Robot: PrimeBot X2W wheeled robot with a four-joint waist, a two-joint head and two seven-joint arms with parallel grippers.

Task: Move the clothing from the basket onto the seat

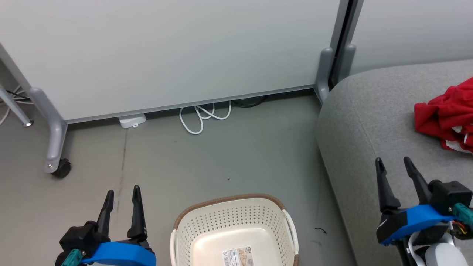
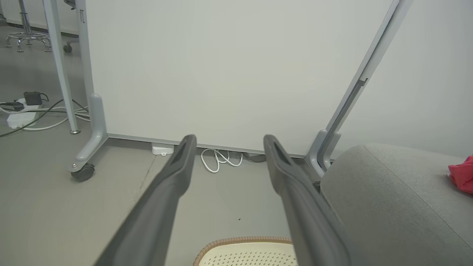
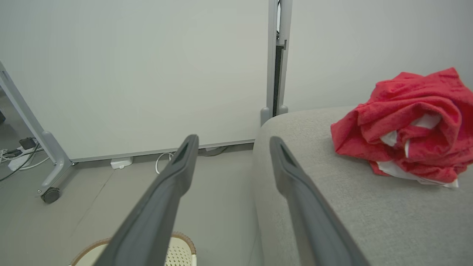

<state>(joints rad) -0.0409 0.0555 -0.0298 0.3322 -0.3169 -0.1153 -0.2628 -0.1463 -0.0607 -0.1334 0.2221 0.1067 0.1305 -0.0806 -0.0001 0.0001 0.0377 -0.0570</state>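
On the grey seat (image 1: 369, 129) at the robot's right, the red clothing (image 1: 447, 111) lies in a crumpled heap. White trim shows among its folds. It sits near the right edge of the head view, well apart from the basket (image 1: 229, 216).

The cream basket, perforated and edged with a brown rim, stands on the grey floor (image 1: 221, 155) near the seat's side. It is at the bottom of the head view, between the two arms, and a printed label (image 1: 238, 256) shows on its pale bottom.

The left gripper (image 1: 123, 190) hangs over the floor to the left of the basket, its two dark fingers spread apart and holding nothing. The right gripper (image 1: 392, 159) shows against the seat in the head view, short of the clothing and not touching it. Its fingers are likewise parted, with nothing between them.

From the right wrist, the heap sits up and to the right of the parted fingers, resting on the cushion's top. From the left wrist, a red edge of it shows at the far right, beyond the cushion's rounded corner.

Behind it all stands a pale partition panel (image 1: 166, 55) on grey legs, one of them fitted with a black caster (image 1: 62, 169). A white cable (image 1: 203, 116) loops on the floor at the panel's foot, and a small white box (image 1: 132, 120) lies to its left.
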